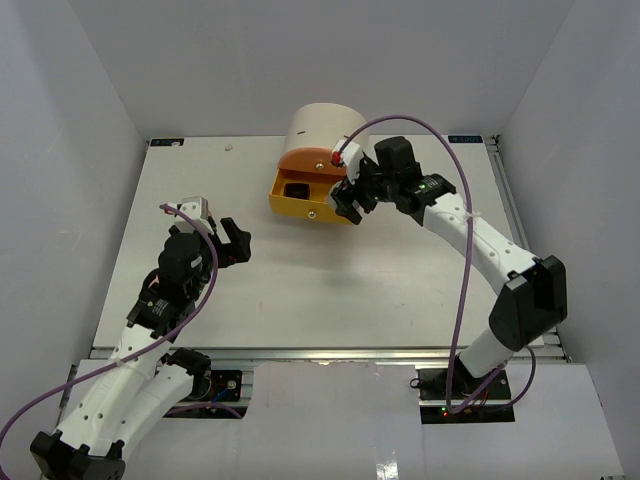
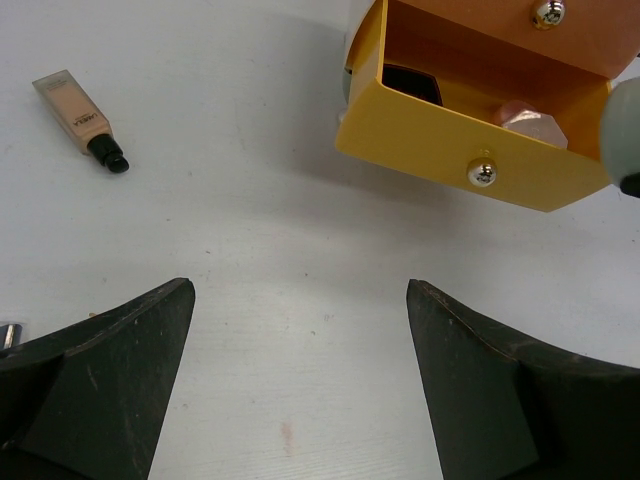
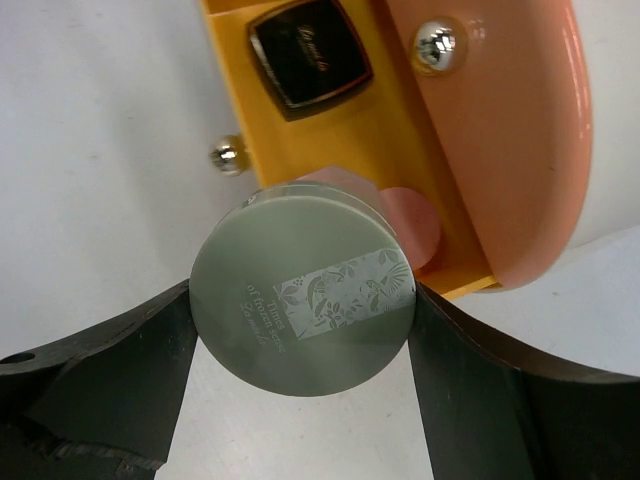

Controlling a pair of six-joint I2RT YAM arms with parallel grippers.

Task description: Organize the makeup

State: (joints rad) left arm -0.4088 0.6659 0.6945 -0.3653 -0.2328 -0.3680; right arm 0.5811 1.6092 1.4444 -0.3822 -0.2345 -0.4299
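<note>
With a black square compact (image 3: 310, 60) stowed in the yellow drawer (image 2: 420, 140) and a pale green compact (image 3: 303, 290) gripped by the right jaws, a tan tube (image 2: 82, 118) is left to be stowed, the left jaws being held open and empty.

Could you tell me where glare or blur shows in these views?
Top external: even, diffuse light, soft shadows on the white table. Left wrist: a highlight on the yellow drawer's metal knob; blurred grey shape at the right edge. Right wrist: glare streak down the glossy peach drawer front; the pale green round compact is sharp.
</note>
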